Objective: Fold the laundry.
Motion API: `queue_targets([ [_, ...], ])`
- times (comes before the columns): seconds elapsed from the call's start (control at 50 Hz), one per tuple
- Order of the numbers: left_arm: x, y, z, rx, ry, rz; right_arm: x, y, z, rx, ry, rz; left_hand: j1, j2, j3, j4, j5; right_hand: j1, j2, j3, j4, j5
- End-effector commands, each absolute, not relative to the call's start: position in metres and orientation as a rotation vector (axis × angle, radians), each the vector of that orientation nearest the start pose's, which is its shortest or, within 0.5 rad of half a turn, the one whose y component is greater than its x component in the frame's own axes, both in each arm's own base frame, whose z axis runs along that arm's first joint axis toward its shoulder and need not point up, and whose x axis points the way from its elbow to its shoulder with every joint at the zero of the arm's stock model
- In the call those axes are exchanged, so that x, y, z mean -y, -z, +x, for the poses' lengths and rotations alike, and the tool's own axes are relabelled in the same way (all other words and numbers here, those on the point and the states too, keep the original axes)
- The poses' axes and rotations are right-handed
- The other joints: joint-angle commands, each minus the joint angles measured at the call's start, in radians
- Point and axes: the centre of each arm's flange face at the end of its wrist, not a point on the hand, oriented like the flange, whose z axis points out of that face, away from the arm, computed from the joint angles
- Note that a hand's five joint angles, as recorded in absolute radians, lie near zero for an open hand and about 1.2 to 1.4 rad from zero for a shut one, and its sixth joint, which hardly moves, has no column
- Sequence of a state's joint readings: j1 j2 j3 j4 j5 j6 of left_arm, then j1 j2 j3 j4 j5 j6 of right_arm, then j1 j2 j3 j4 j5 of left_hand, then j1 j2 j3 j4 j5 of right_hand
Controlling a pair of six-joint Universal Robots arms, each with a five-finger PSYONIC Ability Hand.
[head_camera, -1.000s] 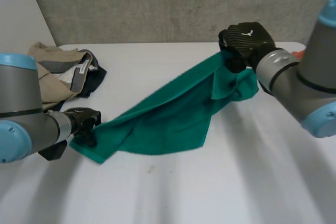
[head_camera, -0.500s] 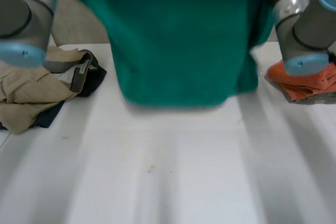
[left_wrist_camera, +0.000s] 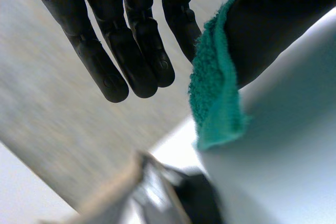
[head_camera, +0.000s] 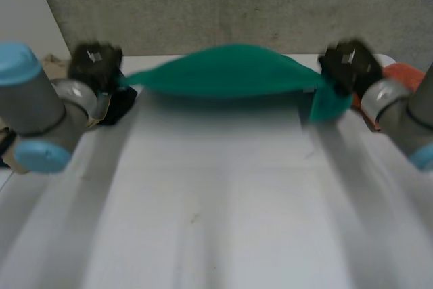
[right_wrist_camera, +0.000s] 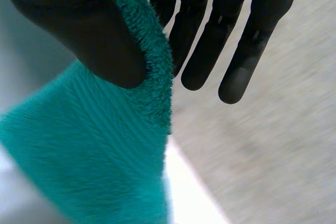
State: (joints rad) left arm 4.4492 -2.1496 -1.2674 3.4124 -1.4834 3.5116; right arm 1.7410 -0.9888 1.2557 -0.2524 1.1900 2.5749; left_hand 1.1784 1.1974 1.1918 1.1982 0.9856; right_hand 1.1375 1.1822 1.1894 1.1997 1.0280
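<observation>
**Left hand** (head_camera: pixel 95 65): the thumb (left_wrist_camera: pixel 278 30) and one finger pinch a corner of the green towel (head_camera: pixel 230 76). The other fingers (left_wrist_camera: pixel 134 51) hang straight and idle beside the pinch.

**Right hand** (head_camera: pixel 348 65): same grip. Its thumb presses the plush edge of the opposite corner against a finger, with the other fingers straight. Both hands are grasping the towel, neither released.

**Towel:** it is off the counter (head_camera: pixel 216 201), stretched between the hands across the upper middle of the frame. It billows in the centre, and a short flap hangs below the right hand.

**Judgement:** the hands stand well apart and level, probably so that the top edge pulls taut and the cloth spreads before being laid flat for folding. The corner pinches hold that edge at its ends, while its middle arches up.

**Surroundings:** a pile of clothes (head_camera: pixel 115 107) lies at the upper left, just beside the left hand. An orange cloth (head_camera: pixel 406 76) sits at the upper right, beside the right wrist.

**Risk:** the towel, once lowered, could drape over either.

**Progress:** folding proper has not yet begun.
</observation>
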Motion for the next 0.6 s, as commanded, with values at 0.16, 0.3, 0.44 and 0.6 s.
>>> queue_targets([
  [0.16, 0.36, -0.187, -0.238, -2.172, 2.042, 0.909, 0.364, -0.143, 0.218, -2.25, 1.865, -1.104, 0.218, 0.199, 0.204, 0.198, 0.236, -0.963, -1.008, -1.015, -1.025, -1.028],
  [0.3, 0.36, -0.207, -0.231, -2.155, 2.068, 0.869, 0.354, -0.166, 0.205, -2.374, 1.779, -0.74, 0.218, 0.199, 0.204, 0.198, 0.236, -0.963, -1.008, -1.015, -1.025, -1.028],
  [0.44, 0.36, -0.221, -0.226, -2.175, 2.084, 0.826, 0.333, -0.17, 0.197, -2.471, 1.565, -0.553, 0.218, 0.199, 0.204, 0.198, 0.236, -0.963, -1.008, -1.015, -1.025, -1.028],
  [0.6, 0.361, -0.241, -0.226, -2.177, 2.115, 0.803, 0.321, -0.152, 0.197, -2.464, 1.492, -0.763, 0.218, 0.199, 0.204, 0.198, 0.236, -0.646, -0.691, -0.698, -0.708, -0.711],
])
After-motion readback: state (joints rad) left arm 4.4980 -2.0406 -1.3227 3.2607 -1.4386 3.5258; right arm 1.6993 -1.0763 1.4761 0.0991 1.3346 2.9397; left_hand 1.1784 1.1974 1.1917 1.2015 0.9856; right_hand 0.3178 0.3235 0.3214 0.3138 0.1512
